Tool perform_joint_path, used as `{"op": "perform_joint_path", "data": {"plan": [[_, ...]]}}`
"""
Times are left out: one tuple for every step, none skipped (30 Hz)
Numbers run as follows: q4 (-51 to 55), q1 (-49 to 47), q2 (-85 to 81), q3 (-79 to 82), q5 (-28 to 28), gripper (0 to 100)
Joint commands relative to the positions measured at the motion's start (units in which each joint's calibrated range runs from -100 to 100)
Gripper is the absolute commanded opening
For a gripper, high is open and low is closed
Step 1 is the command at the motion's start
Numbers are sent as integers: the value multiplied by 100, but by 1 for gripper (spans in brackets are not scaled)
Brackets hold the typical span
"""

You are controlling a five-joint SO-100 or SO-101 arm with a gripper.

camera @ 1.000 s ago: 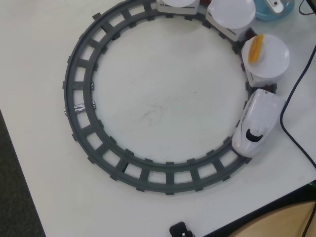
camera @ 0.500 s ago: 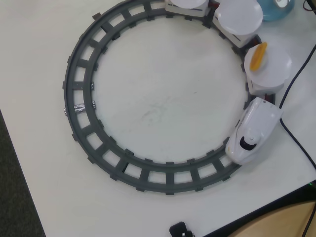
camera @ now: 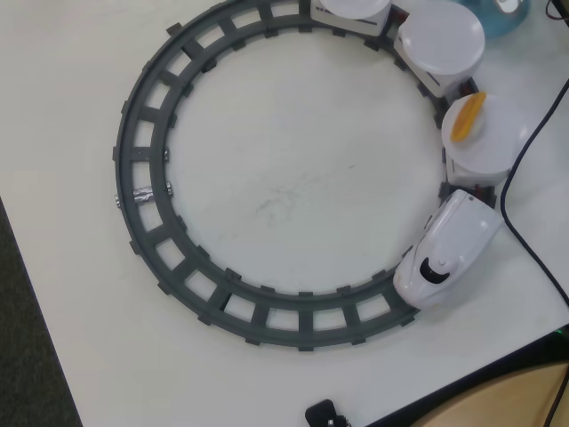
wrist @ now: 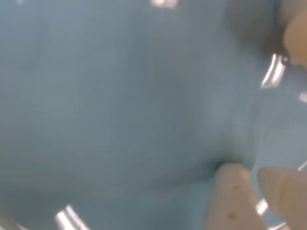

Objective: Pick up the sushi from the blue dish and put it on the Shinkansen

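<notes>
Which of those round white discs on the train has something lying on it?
The white disc right behind the Shinkansen engine, overhead view: a yellow-orange strip lies on it. The two farther back show bare tops.

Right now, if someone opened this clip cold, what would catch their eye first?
The grey ring track fills most of the overhead view. On its right side stands the white Shinkansen, nose toward the bottom, and a yellow-orange strip lies on the disc of the car just behind it. The wrist view is almost entirely blurred light blue, apparently the blue dish seen close up, with pale gripper fingers at lower right.
</notes>
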Motion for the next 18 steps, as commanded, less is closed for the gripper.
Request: {"op": "perform_joint_path", "data": {"plan": [[-25,22,-61,-241,-22,3],[9,84,-119,-241,-22,4],[60,128,-236,-241,-22,6],[112,154,-378,-223,-22,9],[214,172,-495,-232,15,12],[274,172,-603,-241,47,16],[300,154,-704,-241,110,18],[300,128,-804,-223,267,20],[309,84,-896,-205,466,22],[317,58,-971,-205,608,23],[368,40,-1046,-214,697,24],[411,22,-1104,-241,760,25],[437,14,-1188,-241,823,26],[497,-4,-1296,-241,875,26],[582,-83,-1388,-241,943,27],[711,-162,-1463,-241,1027,28],[882,-242,-1514,-232,1143,29],[1036,-338,-1555,-205,1279,29]]}}
